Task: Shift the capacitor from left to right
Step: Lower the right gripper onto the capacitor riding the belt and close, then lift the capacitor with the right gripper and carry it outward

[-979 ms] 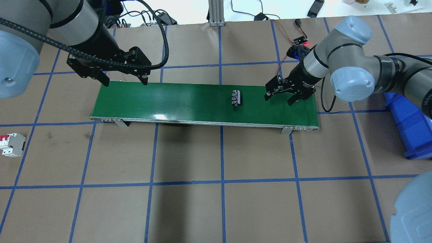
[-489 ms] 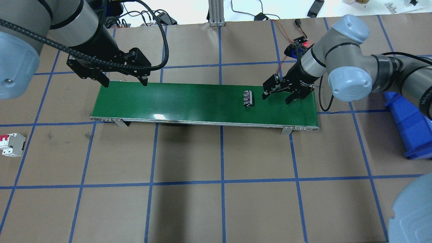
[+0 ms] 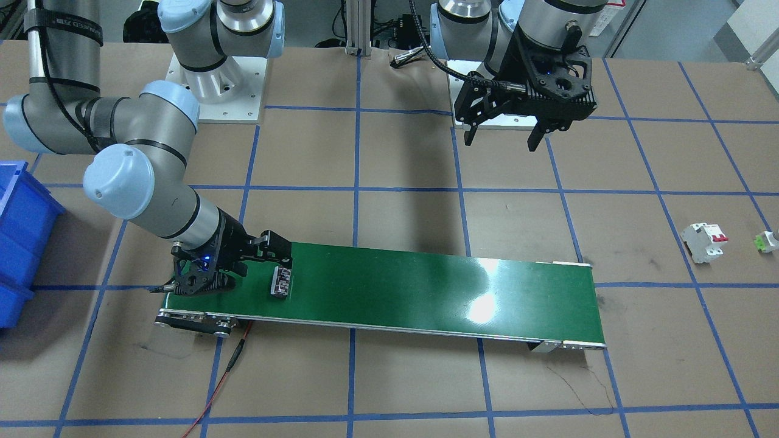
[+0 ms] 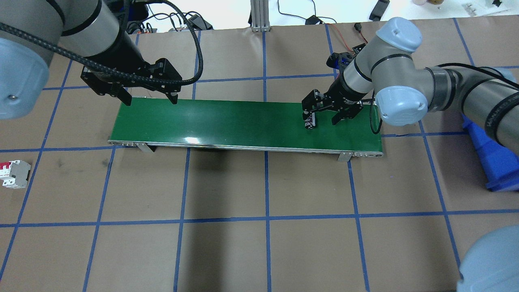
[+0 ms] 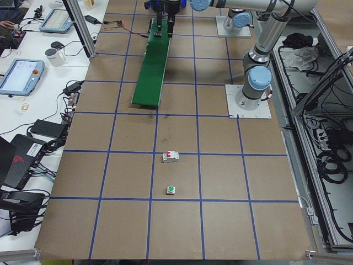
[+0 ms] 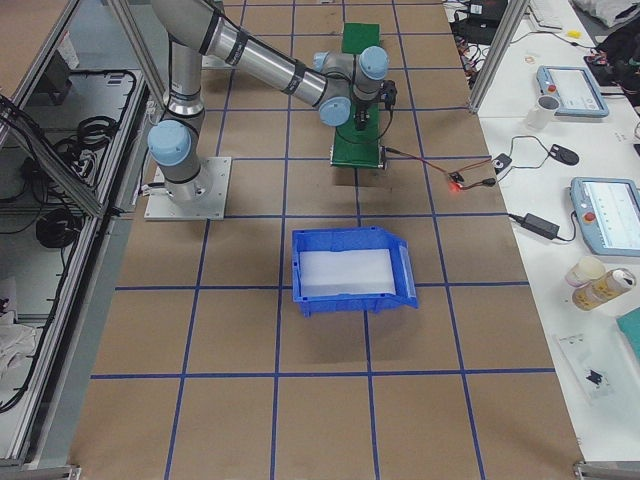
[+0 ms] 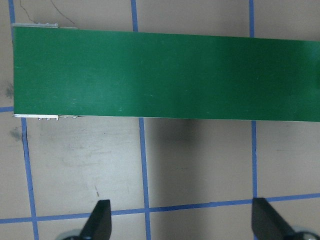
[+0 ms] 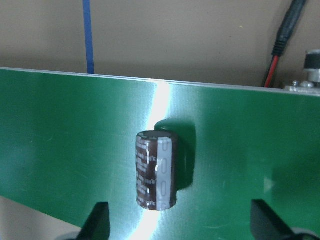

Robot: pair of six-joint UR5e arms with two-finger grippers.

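Observation:
The capacitor (image 4: pixel 309 121), a stubby dark brown cylinder with a grey stripe, lies on its side on the green conveyor belt (image 4: pixel 227 121) near its right end. It also shows in the front view (image 3: pixel 280 281) and the right wrist view (image 8: pixel 156 170). My right gripper (image 4: pixel 323 118) is open and low over the belt. The capacitor lies at its finger on the belt's middle side, inside the span of the fingers and not gripped. My left gripper (image 4: pixel 151 98) is open and empty, raised over the belt's left end (image 7: pixel 165 75).
A white circuit breaker (image 4: pixel 14 174) with red switches sits on the table at the far left, with a tiny green-and-white part (image 3: pixel 764 241) beyond it. A blue bin (image 4: pixel 490 150) stands right of the belt. A red cable (image 3: pixel 234 359) runs from the belt's right end.
The capacitor has travelled right along the belt from its middle. My right gripper has moved left to meet it, so the capacitor now lies at its finger. The left arm has not moved.

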